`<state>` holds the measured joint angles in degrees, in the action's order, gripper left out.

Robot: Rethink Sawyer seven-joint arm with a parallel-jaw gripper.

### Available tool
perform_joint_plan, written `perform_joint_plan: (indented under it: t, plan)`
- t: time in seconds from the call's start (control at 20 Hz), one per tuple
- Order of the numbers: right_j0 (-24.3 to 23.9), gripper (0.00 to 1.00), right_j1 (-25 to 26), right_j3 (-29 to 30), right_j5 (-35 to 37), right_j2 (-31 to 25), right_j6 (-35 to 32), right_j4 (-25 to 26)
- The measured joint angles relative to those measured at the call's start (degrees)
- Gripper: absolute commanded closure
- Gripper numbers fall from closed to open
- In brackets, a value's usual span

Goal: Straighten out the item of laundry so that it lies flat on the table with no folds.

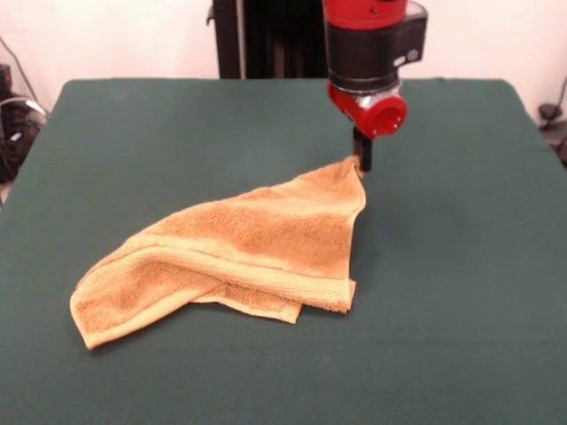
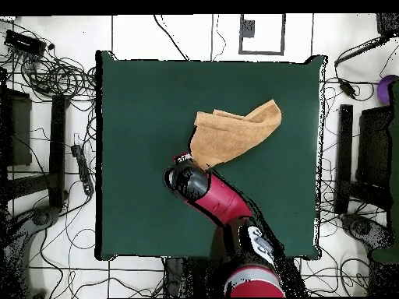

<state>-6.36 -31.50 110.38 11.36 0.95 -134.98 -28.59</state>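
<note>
The golden-orange towel (image 1: 257, 248) lies crumpled and folded over itself on the green table (image 1: 133, 133), left of the middle in the front view. One corner rises to a peak at my gripper (image 1: 361, 161), which is shut on that corner and holds it a little above the cloth. A folded layer sticks out under the towel's near edge. In the overhead view the towel (image 2: 238, 134) lies near the table's (image 2: 140, 93) middle, and the arm's wrist (image 2: 187, 179) hides the gripper and the held corner.
The red and black arm (image 2: 226, 206) reaches in over the table from the robot's side. Cables and stands lie on the floor round the table (image 2: 47, 78).
</note>
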Motion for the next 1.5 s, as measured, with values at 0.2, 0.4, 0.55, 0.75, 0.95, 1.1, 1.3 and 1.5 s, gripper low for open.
perform_joint_plan:
  t: [0.2,0.4,0.55,0.75,0.95,1.1,1.3,1.5]
  plan:
    - [-1.5,1.00,-2.6,5.5,-3.4,-3.0,0.0,-0.7]
    - [-1.6,1.00,-4.4,9.0,-5.5,-5.1,-0.2,-1.3]
    - [-1.9,1.00,-5.1,11.1,-7.3,-6.8,-0.7,-1.4]
    - [-2.5,1.00,-5.5,14.9,-11.9,-10.1,-3.5,-1.4]
    - [-1.1,1.00,-5.5,17.2,-14.9,-11.0,-6.6,-1.4]
    - [0.9,1.00,-5.6,19.0,-17.0,-11.4,-9.6,-1.4]
    - [2.6,1.00,-5.7,21.8,-19.9,-12.0,-13.3,-1.5]
    - [3.4,1.00,-6.7,25.1,-22.3,-12.8,-16.8,-1.2]
